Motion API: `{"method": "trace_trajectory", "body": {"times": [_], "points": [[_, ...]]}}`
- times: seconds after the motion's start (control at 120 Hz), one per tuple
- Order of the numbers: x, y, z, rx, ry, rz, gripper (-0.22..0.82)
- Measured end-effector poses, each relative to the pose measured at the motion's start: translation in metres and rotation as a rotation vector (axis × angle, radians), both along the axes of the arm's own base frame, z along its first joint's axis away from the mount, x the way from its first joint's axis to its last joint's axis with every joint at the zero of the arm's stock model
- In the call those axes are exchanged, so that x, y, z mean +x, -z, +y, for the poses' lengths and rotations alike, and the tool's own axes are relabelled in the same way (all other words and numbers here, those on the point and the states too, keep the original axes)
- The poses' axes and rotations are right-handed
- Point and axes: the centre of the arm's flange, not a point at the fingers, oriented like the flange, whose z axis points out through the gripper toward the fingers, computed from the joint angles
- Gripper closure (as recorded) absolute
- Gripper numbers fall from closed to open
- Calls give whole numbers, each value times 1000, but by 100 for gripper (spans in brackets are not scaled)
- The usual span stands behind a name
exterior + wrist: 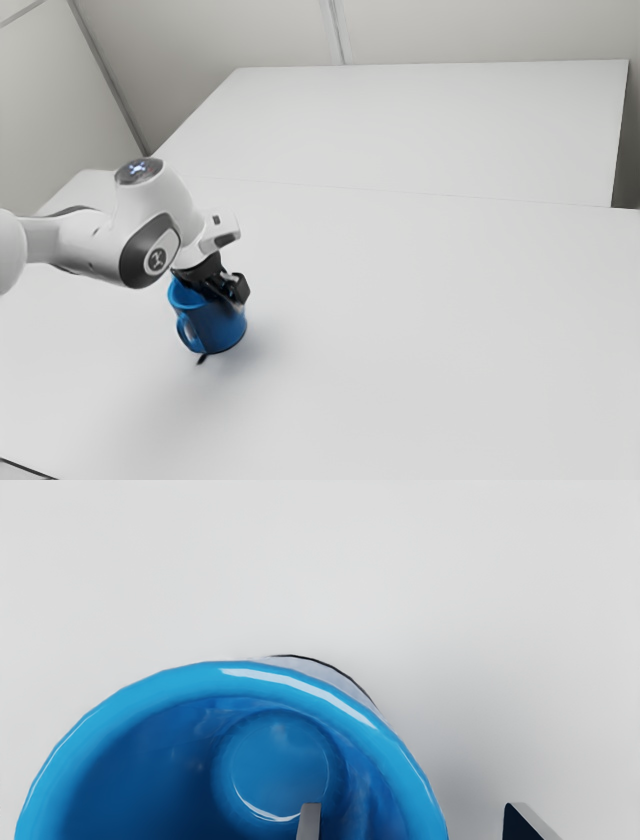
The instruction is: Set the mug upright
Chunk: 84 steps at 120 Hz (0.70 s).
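Widely open, the claw (228, 290) is at the mouth of the blue mug (215, 326). One finger (309, 822) is above the inside of the mug, and the other finger (525, 825) is outside of it, so the wall is between them. Both fingers stand apart from this wall, and the claw has hold of nothing. The mug is at the white surface (430, 330), its mouth towards the claw and its handle (186, 333) towards the exterior view's left. Whether it stands fully straight, one cannot tell.
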Motion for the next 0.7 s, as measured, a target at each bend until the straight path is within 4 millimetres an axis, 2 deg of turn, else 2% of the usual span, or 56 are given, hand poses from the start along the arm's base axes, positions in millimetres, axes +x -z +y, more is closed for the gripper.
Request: {"method": "trace_trajectory", "body": {"times": [0.117, 0.258, 0.525, 0.7], "points": [[11, -28, -1, -15, -11, -23, 14], [26, -67, -5, -34, -19, -19, 7], [62, -141, -34, -66, -11, 51, 2], [81, -191, -45, -68, -13, 89, 1]]}}
